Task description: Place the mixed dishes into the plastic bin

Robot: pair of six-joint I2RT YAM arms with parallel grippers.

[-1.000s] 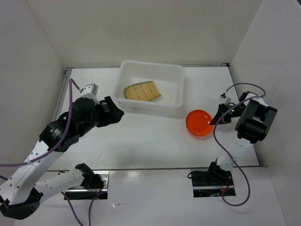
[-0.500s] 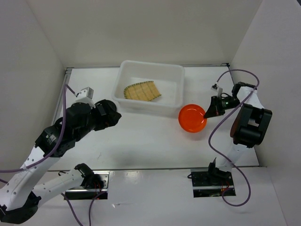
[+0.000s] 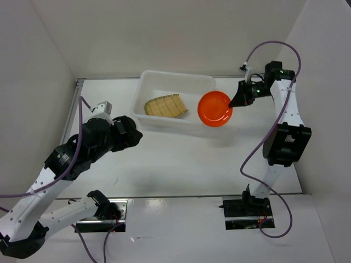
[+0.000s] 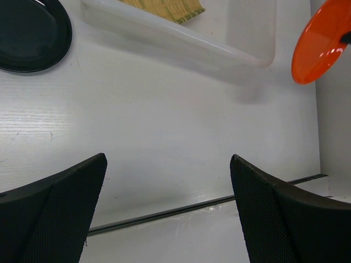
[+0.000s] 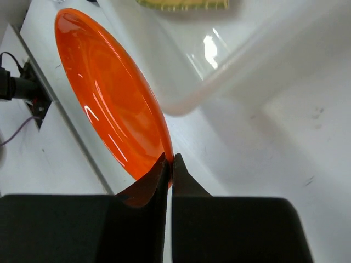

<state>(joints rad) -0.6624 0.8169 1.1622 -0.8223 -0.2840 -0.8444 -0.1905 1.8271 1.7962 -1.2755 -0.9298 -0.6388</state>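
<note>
On the left side of the worktop [image 3: 181, 159], the left pincer [image 3: 130, 133] hangs above the surface with its fingers [image 4: 66, 192] wide apart and nothing between them; it points toward the near left corner of the plastic bin [image 3: 176, 74]. In the left wrist view a round black plate [image 4: 30, 33] lies flat on the worktop, near the bin's near wall but apart from it; in the overhead view the left arm hides this plate.

At the far middle stands the plastic bin, translucent white, with its long sides running left to right; inside it, on the left part of the bottom, the tan bamboo tray [image 3: 164, 106] lies flat.

At the bin's right end the orange plate [image 3: 215, 108] is in the air, tilted; from above, its left part overlaps the bin's near right corner; I cannot tell whether it touches the rim.

To the right of the plate, the right pincer [image 3: 237, 101] is clamped on its right edge; in the right wrist view both fingertips [image 5: 181, 175] press together on the rim of the orange plate [image 5: 109, 93], with the bin's rounded corner [image 5: 219, 76] just beside it.
</note>
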